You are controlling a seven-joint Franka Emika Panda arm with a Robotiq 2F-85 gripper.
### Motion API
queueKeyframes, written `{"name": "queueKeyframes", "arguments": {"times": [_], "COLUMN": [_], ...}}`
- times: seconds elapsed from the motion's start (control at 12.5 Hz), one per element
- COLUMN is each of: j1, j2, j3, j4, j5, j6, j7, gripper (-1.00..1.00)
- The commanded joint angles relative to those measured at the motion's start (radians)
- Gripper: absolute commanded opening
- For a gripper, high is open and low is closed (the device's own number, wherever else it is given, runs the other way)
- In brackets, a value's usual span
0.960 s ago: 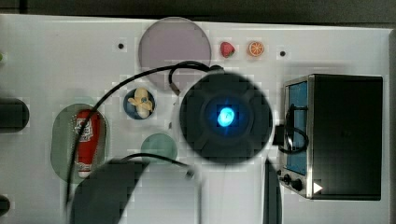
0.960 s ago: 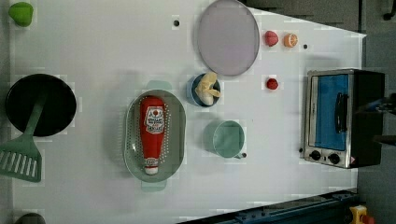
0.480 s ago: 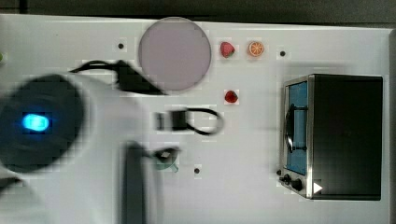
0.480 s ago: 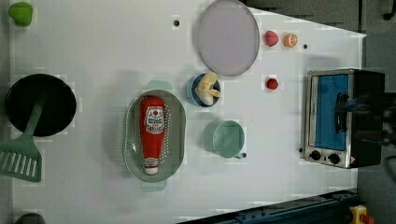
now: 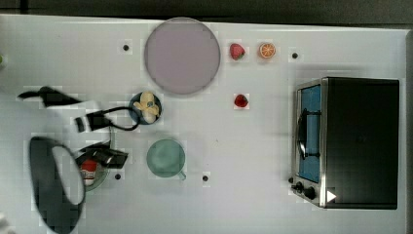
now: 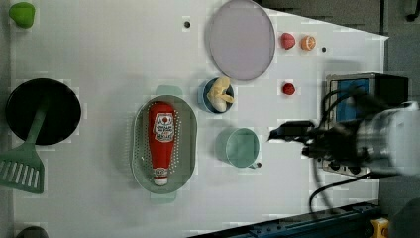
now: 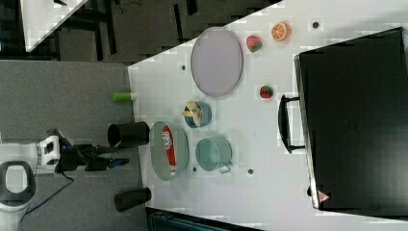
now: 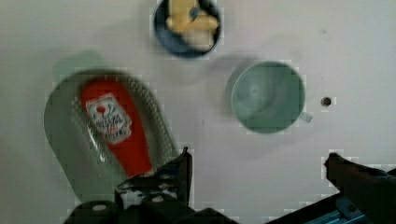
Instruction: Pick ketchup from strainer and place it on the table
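The ketchup [image 6: 161, 139], a red bottle with a white cap, lies lengthwise in the pale green strainer [image 6: 187, 148] on the white table [image 6: 99, 49]. The wrist view has the ketchup [image 8: 114, 126] in the strainer [image 8: 65, 135] below me, its cap end hidden behind one finger [image 8: 180, 170]. My gripper [image 8: 261, 172] is open and holds nothing, well above the table. In the left view the gripper [image 6: 272, 135] shows to the right of the mug. In the top view my arm [image 5: 53, 185] covers most of the strainer, leaving the white cap [image 5: 88, 171] showing.
A green mug [image 6: 240, 147] stands beside the strainer, a blue bowl with banana [image 6: 217, 95] behind it. A grey plate [image 6: 241, 39], strawberries [image 6: 288, 89], an orange half [image 6: 308, 43] and a toaster oven [image 5: 350, 141] lie further off. A black pan [image 6: 42, 111] and green spatula [image 6: 22, 168] sit on the left view's left.
The arm has swept across the top view from the middle to the top view's left, and has come into the left view from the right. The ketchup has not moved.
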Motion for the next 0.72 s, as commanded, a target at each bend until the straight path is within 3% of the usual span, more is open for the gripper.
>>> {"name": "queueKeyframes", "arguments": {"times": [0.08,0.48,0.72], "j1": [-0.008,-0.004,-0.003], "j2": [0.008,0.082,0.156], "j3": [0.092,0.219,0.243], "j4": [0.0,-0.172,-0.273], "j5": [-0.005,-0.011,-0.07], "j6": [0.077,0.35,0.551], "j7": [0.043,0.043,0.043], "gripper": [1.0,1.0,1.0]}}
